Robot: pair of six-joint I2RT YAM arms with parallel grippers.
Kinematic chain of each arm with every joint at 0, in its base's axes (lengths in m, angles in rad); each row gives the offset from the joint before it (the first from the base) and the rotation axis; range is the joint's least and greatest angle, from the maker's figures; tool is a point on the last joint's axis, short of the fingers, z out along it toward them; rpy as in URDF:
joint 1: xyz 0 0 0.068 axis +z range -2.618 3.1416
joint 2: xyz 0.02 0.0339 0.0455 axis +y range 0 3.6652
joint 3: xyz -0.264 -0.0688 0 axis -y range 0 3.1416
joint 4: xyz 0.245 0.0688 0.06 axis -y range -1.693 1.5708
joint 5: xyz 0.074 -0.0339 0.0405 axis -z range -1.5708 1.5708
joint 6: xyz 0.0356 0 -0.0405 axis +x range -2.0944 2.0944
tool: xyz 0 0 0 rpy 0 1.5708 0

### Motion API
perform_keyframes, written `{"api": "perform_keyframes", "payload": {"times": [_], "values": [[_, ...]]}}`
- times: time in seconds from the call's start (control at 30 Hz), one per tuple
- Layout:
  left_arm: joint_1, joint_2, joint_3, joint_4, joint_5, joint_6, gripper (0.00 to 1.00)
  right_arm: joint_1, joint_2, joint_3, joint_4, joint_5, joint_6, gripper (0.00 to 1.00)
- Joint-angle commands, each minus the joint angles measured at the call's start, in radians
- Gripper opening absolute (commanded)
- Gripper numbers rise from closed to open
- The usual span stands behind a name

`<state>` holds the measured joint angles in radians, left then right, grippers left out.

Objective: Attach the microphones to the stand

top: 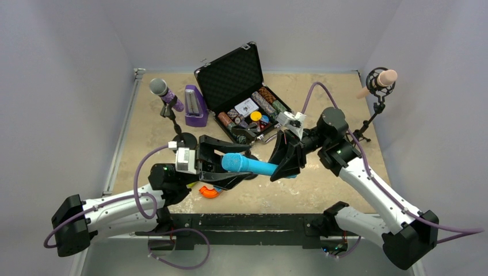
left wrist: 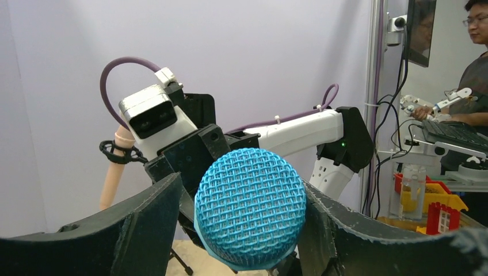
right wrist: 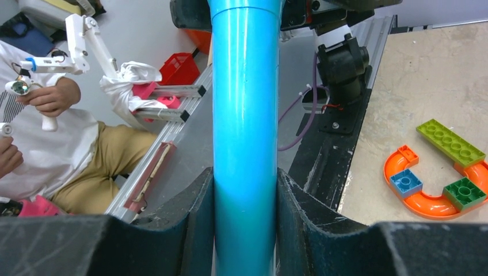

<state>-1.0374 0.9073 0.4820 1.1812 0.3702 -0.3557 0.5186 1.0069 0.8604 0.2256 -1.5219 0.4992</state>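
My right hand point(top: 279, 167) clamps the blue microphone point(top: 239, 163) level so my open left hand point(top: 251, 162) can take its head.

Beyond your left gripper point(top: 248, 163), purple-mic stand point(top: 171, 118) and open case point(top: 230, 77) block path; orange brick track point(top: 209, 192) below; bare tabletop point(top: 313, 187) beneath your right gripper point(top: 282, 167).

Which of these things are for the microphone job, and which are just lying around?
For the job:
- blue microphone, gripped by the right hand
- purple microphone on the left stand
- pink microphone on the right stand

Just lying about:
- purple box
- open black case with chips in it
- toy bricks
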Motion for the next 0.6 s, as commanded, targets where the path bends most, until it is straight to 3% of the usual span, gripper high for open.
{"api": "perform_keyframes", "payload": {"times": [0.0,0.17,0.37,0.43,0.57], "values": [[-0.006,-0.014,-0.008,-0.029,-0.008,-0.001,0.72,0.001,-0.015,0.052,0.039,-0.041,0.013,0.0],[-0.006,-0.001,-0.006,-0.048,-0.004,0.006,0.69,0.001,-0.007,0.072,0.038,-0.047,0.018,0.0],[-0.006,0.03,0.007,-0.033,0.011,-0.004,0.58,0.001,0.011,0.078,0.041,-0.046,0.029,0.0],[-0.006,0.038,0.012,-0.025,0.019,-0.006,0.49,0.001,0.013,0.08,0.043,-0.046,0.033,0.0],[-0.006,0.033,0.021,-0.029,0.024,-0.005,0.19,0.001,0.013,0.077,0.043,-0.043,0.035,0.0]]}}
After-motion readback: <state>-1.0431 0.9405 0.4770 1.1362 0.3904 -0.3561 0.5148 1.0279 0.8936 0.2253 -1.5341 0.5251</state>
